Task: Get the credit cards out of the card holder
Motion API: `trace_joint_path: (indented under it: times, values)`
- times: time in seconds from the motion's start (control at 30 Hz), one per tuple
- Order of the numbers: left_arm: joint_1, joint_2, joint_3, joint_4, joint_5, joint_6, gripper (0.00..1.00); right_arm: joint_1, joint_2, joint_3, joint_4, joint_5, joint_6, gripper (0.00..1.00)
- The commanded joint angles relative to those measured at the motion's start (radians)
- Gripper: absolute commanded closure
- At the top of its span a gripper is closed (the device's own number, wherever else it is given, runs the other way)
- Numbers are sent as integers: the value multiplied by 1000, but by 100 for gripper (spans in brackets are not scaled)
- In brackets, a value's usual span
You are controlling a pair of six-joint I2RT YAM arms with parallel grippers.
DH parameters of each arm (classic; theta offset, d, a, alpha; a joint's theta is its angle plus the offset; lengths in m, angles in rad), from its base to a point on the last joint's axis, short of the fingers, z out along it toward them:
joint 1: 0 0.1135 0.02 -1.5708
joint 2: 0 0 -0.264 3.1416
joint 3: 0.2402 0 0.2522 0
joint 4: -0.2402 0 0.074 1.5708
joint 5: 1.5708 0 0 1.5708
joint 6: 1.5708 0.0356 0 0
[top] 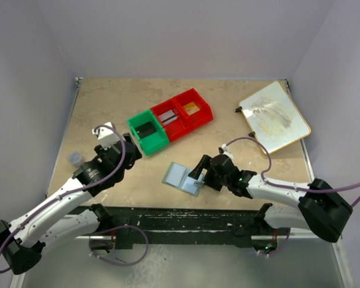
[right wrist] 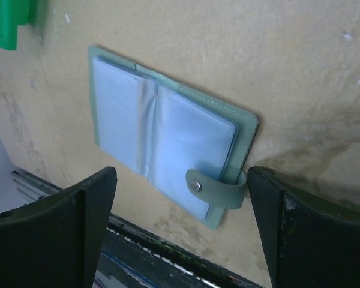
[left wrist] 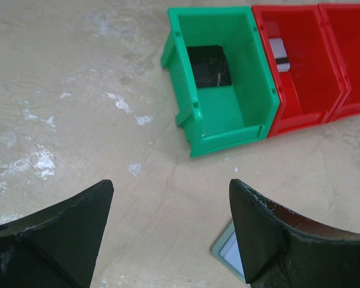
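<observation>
While both pairs of jaws stood spread wide and held nothing, the left gripper (left wrist: 171, 183) hung over the beige table (left wrist: 78, 90), near the green plastic bin (left wrist: 186, 78). The right gripper (right wrist: 181, 174) hovered over the small grey-green bifold card holder (right wrist: 162, 141), which lay open on the table, pale blue pockets up. A dark flat credit card (left wrist: 209, 66) lay in the green bin, and a grey credit card (left wrist: 279, 55) in the adjoining red plastic bin (left wrist: 306, 90).

The grey-green card holder (right wrist: 168, 147) is pale blue inside, beside a green bin (left wrist: 228, 137), red bins (left wrist: 306, 114) and a cream board (top: 275, 117).
</observation>
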Motion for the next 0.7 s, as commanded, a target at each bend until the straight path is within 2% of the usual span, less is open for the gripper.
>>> trace_joint_path:
  times: [0.0, 0.17, 0.37, 0.47, 0.57, 0.67]
  values:
    - [3, -50, 66, -42, -132, -38, 24, -24, 109, 44, 82, -27, -17, 7]
    - [3, -63, 101, -105, -202, -79, 23, -39, 178, 152, -11, 59, -87, 9]
    - [3, -56, 175, -221, -335, -132, 23, -40, 83, 301, -214, 327, -272, 3]
    - [3, -50, 212, -278, -422, -172, 23, -39, 7, 370, -227, 444, -419, 1]
    - [2, -30, 279, -403, -542, -299, 23, -38, -58, 428, -196, 545, -580, 0]
    - [3, -3, 341, -429, -616, -262, 23, -39, -123, 453, -101, 603, -780, 0]
